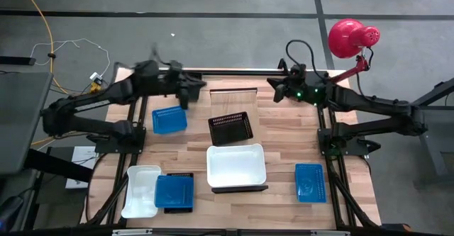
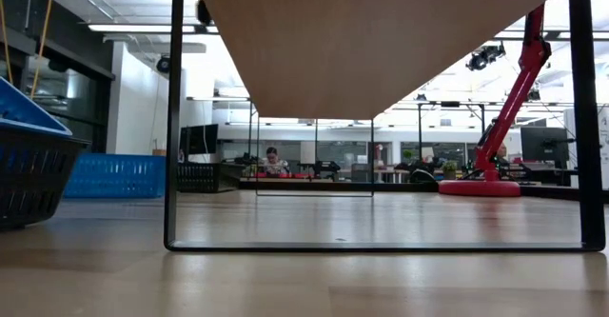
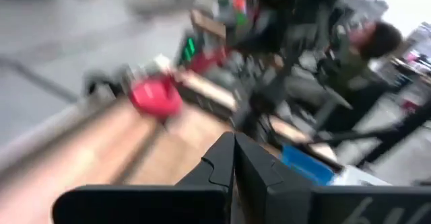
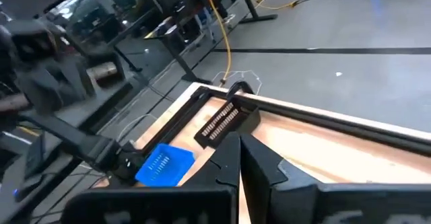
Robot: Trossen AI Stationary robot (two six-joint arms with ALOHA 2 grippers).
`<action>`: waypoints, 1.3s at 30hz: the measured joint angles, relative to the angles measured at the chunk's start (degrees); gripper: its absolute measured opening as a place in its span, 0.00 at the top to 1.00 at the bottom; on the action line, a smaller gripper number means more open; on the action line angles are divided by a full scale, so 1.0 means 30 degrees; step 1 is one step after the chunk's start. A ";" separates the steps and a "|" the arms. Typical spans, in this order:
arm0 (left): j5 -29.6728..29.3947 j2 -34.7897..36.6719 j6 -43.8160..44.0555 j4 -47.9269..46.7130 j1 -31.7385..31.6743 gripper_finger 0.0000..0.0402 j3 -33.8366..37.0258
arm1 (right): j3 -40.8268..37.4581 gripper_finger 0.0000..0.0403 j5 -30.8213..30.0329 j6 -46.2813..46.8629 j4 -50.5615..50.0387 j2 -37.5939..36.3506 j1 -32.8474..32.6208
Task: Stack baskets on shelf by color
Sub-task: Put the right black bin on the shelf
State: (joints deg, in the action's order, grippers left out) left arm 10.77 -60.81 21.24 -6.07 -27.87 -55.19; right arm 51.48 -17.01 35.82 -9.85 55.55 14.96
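Note:
My left gripper (image 1: 195,87) (image 3: 234,143) hangs shut and empty above the table's far left, past a blue basket (image 1: 169,120). My right gripper (image 1: 275,91) (image 4: 238,143) hovers shut and empty at the far right. The shelf runs near to far down the table's middle; its far rail (image 1: 233,91) and its underside (image 2: 381,41) show. A black basket (image 1: 230,127) (image 4: 225,123) and a white basket (image 1: 236,165) appear to lie on it. Near left, a white basket (image 1: 140,190) lies beside a blue one (image 1: 174,191) that sits in a black one. Another blue basket (image 1: 310,181) lies near right.
A red lamp (image 1: 347,37) (image 2: 519,79) stands at the table's far right corner, behind my right arm. Dark frame posts (image 1: 330,147) flank both sides of the table. Cables trail on the floor to the far left (image 1: 71,48). A person sits far off in the room (image 2: 273,160).

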 joint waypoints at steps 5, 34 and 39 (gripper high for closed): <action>0.1645 -0.4393 0.0784 -0.4678 0.0097 1.00 -0.3899 | 0.1687 1.00 -0.0830 -0.0455 -0.2212 0.0000 0.0000; -0.4737 -1.3313 0.5819 -1.1077 0.4685 1.00 -1.1653 | 0.1942 1.00 0.1259 -0.2095 -0.3919 -0.0022 0.0000; -0.5490 -1.3313 0.5920 -1.1149 0.5230 1.00 -1.1638 | 0.1940 1.00 0.1262 -0.2095 -0.3911 -0.0022 0.0000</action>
State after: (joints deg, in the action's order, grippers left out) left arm -5.70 -100.75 39.00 -39.51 -12.18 -90.11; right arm 57.30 -13.23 29.54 -21.58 55.48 14.96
